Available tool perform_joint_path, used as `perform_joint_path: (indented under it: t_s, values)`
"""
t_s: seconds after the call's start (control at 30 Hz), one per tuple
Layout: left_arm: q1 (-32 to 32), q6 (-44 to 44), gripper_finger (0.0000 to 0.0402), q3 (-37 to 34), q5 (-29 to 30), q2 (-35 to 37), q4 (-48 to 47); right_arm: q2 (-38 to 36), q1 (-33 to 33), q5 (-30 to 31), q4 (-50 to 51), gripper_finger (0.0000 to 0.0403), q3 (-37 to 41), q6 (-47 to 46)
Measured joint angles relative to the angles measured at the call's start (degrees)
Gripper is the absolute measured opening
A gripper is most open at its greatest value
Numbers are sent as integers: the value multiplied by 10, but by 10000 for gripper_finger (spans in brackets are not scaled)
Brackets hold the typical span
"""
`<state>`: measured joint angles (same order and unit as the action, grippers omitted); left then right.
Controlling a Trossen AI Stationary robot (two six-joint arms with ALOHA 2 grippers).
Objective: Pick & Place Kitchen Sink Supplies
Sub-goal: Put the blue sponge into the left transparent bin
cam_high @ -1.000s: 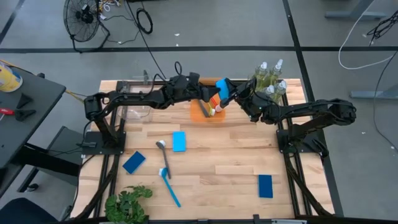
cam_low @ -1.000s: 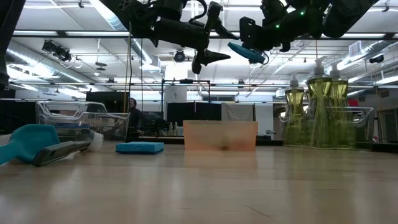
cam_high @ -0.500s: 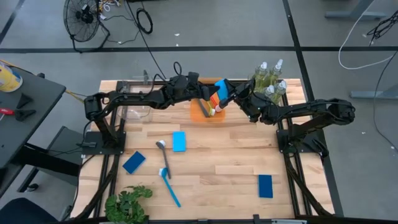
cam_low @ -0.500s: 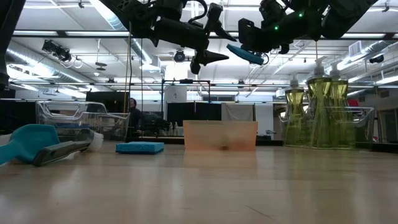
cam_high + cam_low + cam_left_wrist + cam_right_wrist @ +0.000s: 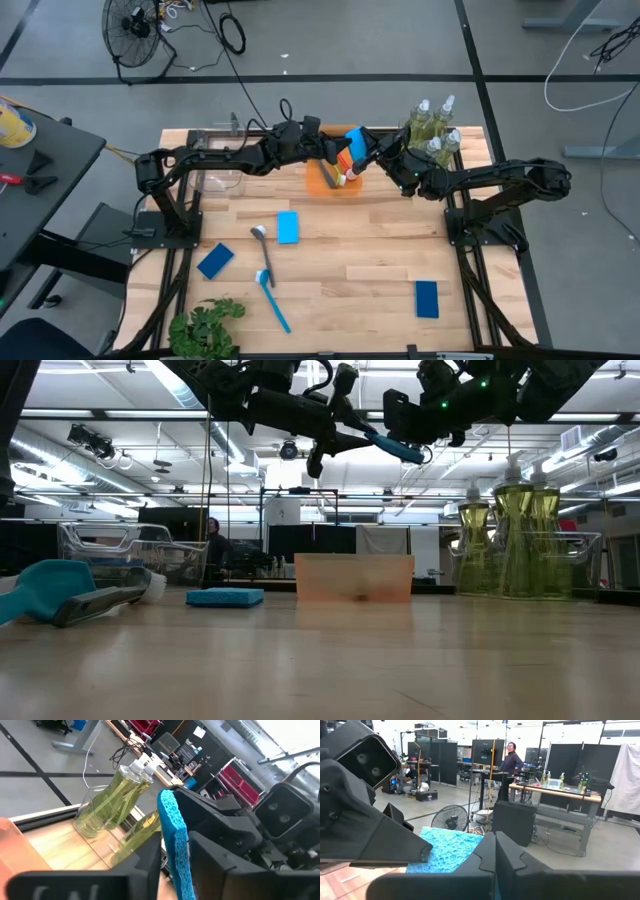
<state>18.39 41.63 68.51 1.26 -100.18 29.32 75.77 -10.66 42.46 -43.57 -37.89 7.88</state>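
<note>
A light-blue sponge (image 5: 356,139) hangs in the air over the orange tray (image 5: 334,186), between both grippers. It shows edge-on in the left wrist view (image 5: 173,827). My left gripper (image 5: 343,155) reaches it from the table's left and is shut on it. My right gripper (image 5: 371,151) comes from the right and is shut on its other end. Both show high up in the low view, with the sponge (image 5: 396,447) slanting between them. A black brush (image 5: 328,174) lies in the tray. My left gripper pinches the sponge's two broad faces (image 5: 176,854) between its fingers (image 5: 150,865), at the end toward the table's left. The fingers come roughly level from the left. The sponge is clear of the tray. My right gripper is shut on the sponge's right-hand end (image 5: 470,851), coming from the table's right. Its own fingers (image 5: 485,862) hide the exact place of contact. The sponge's broad face (image 5: 445,854) spreads out beyond them toward the left gripper.
Pump bottles (image 5: 432,128) stand in a clear bin at the back right, and another clear bin (image 5: 218,160) is at the back left. On the table lie a light-blue sponge (image 5: 288,227), two dark-blue sponges (image 5: 215,261) (image 5: 427,299), two brushes (image 5: 265,250) (image 5: 275,305) and a plant (image 5: 205,328).
My left gripper has shut on the left end of the sponge, its fingers having stood wide apart before. My right gripper and the sponge have stayed in place above the tray.
</note>
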Motion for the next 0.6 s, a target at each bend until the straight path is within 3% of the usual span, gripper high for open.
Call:
perform_joint_path:
  t_s: [0.27,0.6]
  values:
    - [0,-4,12,0,0,0,-2,0,-1,-15,0,1,0,-1]
    - [0,-5,7,0,0,0,-7,-1,-1,-25,-1,33,0,-33]
